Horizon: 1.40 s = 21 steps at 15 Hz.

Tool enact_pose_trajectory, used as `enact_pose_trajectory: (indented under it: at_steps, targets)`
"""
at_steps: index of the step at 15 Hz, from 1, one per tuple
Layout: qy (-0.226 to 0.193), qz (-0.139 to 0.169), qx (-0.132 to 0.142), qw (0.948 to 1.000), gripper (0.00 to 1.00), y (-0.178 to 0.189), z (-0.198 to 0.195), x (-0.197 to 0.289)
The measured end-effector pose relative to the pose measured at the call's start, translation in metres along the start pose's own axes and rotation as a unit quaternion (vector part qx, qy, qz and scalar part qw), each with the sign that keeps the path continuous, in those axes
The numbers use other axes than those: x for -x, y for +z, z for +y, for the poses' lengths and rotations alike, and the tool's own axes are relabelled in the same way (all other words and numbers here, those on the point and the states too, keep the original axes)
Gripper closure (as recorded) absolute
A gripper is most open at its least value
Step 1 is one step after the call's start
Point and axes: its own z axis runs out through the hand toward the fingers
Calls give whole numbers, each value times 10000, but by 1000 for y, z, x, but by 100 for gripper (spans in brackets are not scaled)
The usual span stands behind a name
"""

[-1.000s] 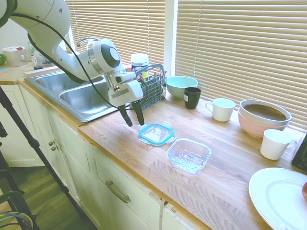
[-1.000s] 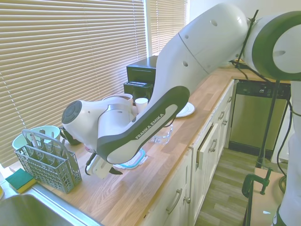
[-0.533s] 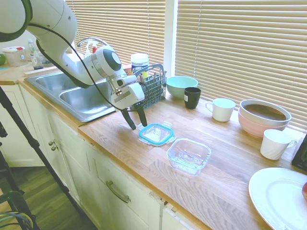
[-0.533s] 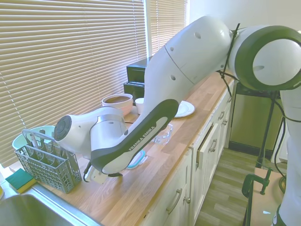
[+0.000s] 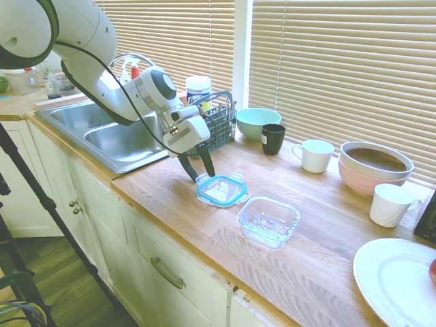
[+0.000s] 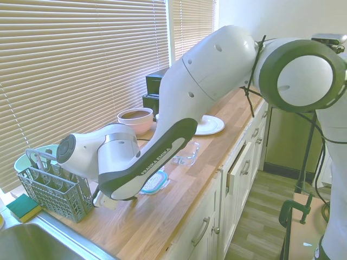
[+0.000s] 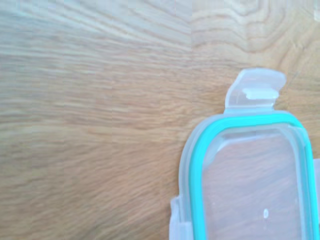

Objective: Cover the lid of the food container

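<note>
My gripper [image 5: 198,169] was low over the wooden counter [image 5: 320,225], fingers spread apart with nothing between them, tips angled down near the sink-side edge of the lid [image 5: 222,190]. The lid lay flat on the counter just beyond my fingertips, teal rim up, not lifted. In the wrist view the lid [image 7: 252,175] filled one corner, with a clear snap tab [image 7: 255,89] sticking out over bare wood. The food container [image 5: 268,221] sat open on the counter just past the lid, on the side away from my gripper, close to it but apart. The second exterior view showed only a sliver of the lid [image 6: 153,183] behind my arm; the container [image 6: 186,155] stood further along.
</note>
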Motion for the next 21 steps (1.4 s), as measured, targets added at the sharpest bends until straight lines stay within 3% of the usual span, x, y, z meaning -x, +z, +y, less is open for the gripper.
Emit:
enact_pose_trajectory:
  at_steps: [9, 10, 21]
  targets:
    - [99, -26, 79, 9999, 0, 8, 4, -9]
    - [100, -28, 81, 9999, 100, 8, 4, -9]
    - [83, -44, 151, 9998, 100, 17, 3, -8]
